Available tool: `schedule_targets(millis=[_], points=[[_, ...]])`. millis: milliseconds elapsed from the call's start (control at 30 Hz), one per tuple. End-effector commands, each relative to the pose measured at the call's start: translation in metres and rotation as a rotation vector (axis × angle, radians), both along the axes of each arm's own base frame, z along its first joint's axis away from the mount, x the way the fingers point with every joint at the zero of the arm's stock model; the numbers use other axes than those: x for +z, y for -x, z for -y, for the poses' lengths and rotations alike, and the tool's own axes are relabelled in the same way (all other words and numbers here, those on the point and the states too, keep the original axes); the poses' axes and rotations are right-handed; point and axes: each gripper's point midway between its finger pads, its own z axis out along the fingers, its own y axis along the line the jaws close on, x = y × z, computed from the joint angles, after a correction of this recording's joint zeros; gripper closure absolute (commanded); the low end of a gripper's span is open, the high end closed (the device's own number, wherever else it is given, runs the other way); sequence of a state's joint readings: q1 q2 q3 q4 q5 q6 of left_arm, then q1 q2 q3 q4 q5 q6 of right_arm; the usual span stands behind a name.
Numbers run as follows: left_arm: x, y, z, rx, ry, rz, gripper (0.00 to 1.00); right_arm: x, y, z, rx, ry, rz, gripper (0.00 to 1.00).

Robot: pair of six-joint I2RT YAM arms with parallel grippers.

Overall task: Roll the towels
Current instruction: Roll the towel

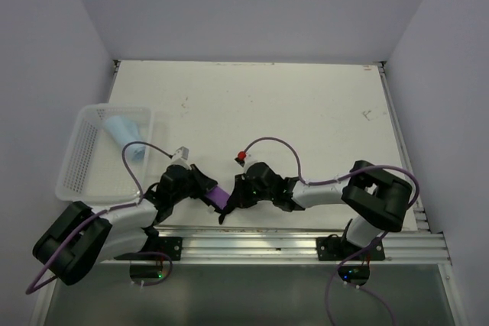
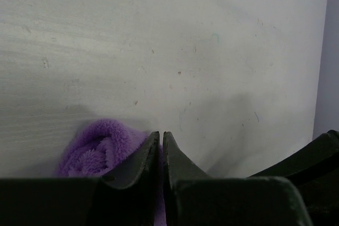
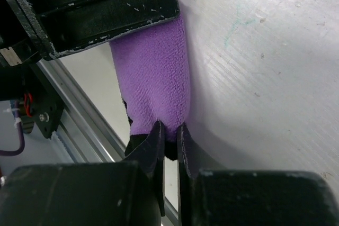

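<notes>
— At the near edge of the table [image 1: 267, 104], between the two wrists, what is that purple thing?

— It's the dark towel [image 1: 218, 195], wound into a short tube with its purple face outward. A sliver of the black side shows at the end. The light blue towel [image 1: 124, 133] lies as a roll in the white mesh basket [image 1: 114, 108], off to the left.

— Are both pincers on it?

— The right gripper [image 3: 169, 128] is clenched on the tube's end, fingers nipping the fleece. The left gripper [image 2: 161, 136] is closed to a thin slit with purple pile bulging beside it and showing in the slit, so I judge it pinches the other end.

— How will it handle?

— Light and limp, I'd say. It's a soft looped fleece that squashes under the fingers and grips itself a little. A roll like this springs loose easily, so I'd hold it at the ends or across the loose outer edge, not at the middle. The tabletop is hard, pale and scuffed, and probably slick under cloth.
</notes>
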State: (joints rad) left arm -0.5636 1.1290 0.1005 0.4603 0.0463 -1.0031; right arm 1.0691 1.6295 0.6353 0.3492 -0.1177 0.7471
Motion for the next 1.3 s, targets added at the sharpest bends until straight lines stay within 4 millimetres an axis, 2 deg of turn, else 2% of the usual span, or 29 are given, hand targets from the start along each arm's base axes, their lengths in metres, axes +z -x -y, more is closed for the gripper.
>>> schedule_targets(millis=[0, 33, 67, 100, 133, 167, 233, 333, 367, 500, 633, 667, 800, 867, 1067, 1167, 1267], points=[[-0.037, 0.016, -0.031, 0.037, -0.187, -0.113, 0.88, -0.012, 0.016, 0.018, 0.036, 0.127, 0.021, 1.00], [-0.029, 0.009, -0.027, 0.036, -0.182, -0.097, 0.88, -0.011, 0.008, 0.021, 0.010, 0.162, 0.081, 1.00], [-0.027, 0.009, -0.028, 0.029, -0.199, -0.100, 0.88, -0.009, 0.014, 0.018, 0.023, 0.181, 0.111, 1.00], [-0.016, 0.000, -0.024, 0.034, -0.196, -0.078, 0.87, -0.008, 0.013, 0.019, 0.015, 0.214, 0.142, 1.00], [-0.016, 0.001, -0.026, 0.028, -0.220, -0.088, 0.87, -0.007, 0.006, 0.022, -0.017, 0.252, 0.202, 1.00], [-0.009, -0.003, -0.026, 0.029, -0.222, -0.074, 0.87, -0.006, 0.011, 0.021, -0.013, 0.275, 0.236, 1.00], [0.003, -0.009, -0.023, 0.024, -0.234, -0.060, 0.84, -0.007, 0.003, 0.024, -0.058, 0.331, 0.297, 1.00], [0.019, -0.018, -0.018, 0.003, -0.239, -0.035, 0.80, -0.008, 0.002, 0.024, -0.084, 0.370, 0.348, 1.00], [0.017, -0.014, -0.021, -0.001, -0.260, -0.061, 0.79, -0.009, 0.000, 0.026, -0.102, 0.399, 0.384, 1.00], [0.035, -0.022, -0.015, -0.010, -0.247, -0.035, 0.77, -0.004, -0.008, 0.030, -0.144, 0.492, 0.485, 1.00], [0.038, -0.020, -0.013, -0.023, -0.251, -0.047, 0.75, -0.001, -0.013, 0.034, -0.174, 0.585, 0.573, 1.00], [0.037, -0.019, -0.013, -0.030, -0.254, -0.054, 0.75, -0.006, -0.010, 0.035, -0.164, 0.612, 0.588, 1.00], [0.049, -0.019, -0.007, -0.069, -0.252, -0.068, 0.70, 0.003, -0.009, 0.027, -0.187, 0.643, 0.668, 1.00], [0.051, -0.017, -0.009, -0.074, -0.270, -0.076, 0.68, 0.008, -0.006, 0.024, -0.189, 0.658, 0.694, 1.00], [0.075, -0.021, -0.019, -0.036, -0.309, -0.044, 0.62, 0.005, -0.005, 0.019, -0.191, 0.695, 0.727, 1.00], [0.084, -0.021, -0.023, -0.029, -0.331, -0.043, 0.50, 0.005, -0.004, 0.017, -0.192, 0.681, 0.723, 1.00], [0.078, -0.012, -0.028, -0.037, -0.355, -0.094, 0.44, 0.006, -0.003, 0.016, -0.194, 0.660, 0.715, 1.00]])
